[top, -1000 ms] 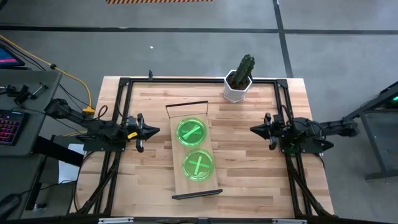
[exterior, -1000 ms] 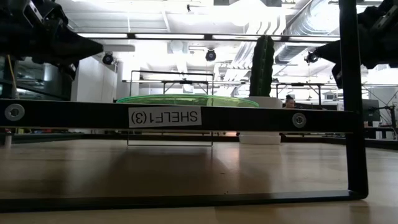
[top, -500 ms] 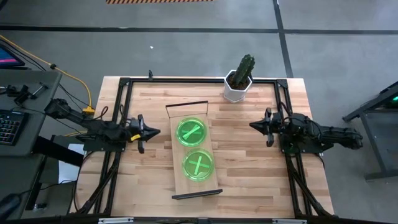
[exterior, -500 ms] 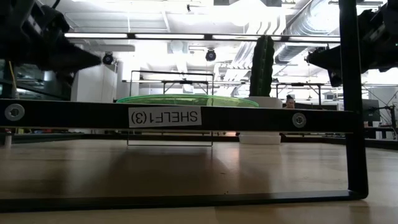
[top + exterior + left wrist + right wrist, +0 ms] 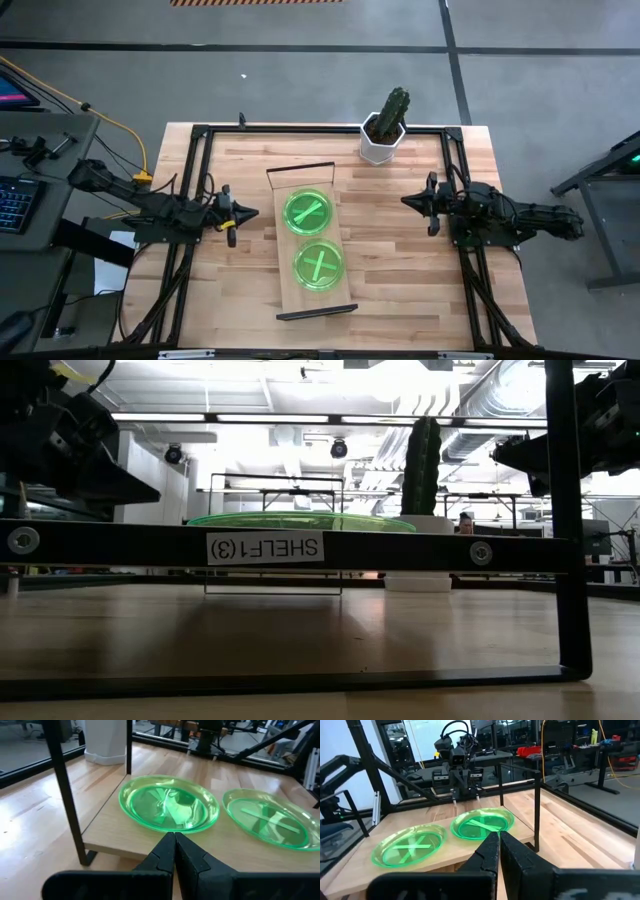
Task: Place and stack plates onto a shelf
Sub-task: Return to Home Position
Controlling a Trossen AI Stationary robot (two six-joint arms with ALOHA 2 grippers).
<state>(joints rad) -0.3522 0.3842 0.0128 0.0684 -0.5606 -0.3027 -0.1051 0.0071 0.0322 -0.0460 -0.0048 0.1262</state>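
Resting side by side on the shelf [image 5: 315, 300], the plates [image 5: 308, 212] form two green piles. The count per pile can't be told, though crossed bar marks show on the pile farther from the cactus pot [image 5: 382, 148]. In the low view the shelf's dark front bar hides all but a green rim sliver. Left gripper [image 5: 250, 212] and right gripper [image 5: 405, 203] flank the shelf, clear of it. Both have fingers pressed together, holding nothing.
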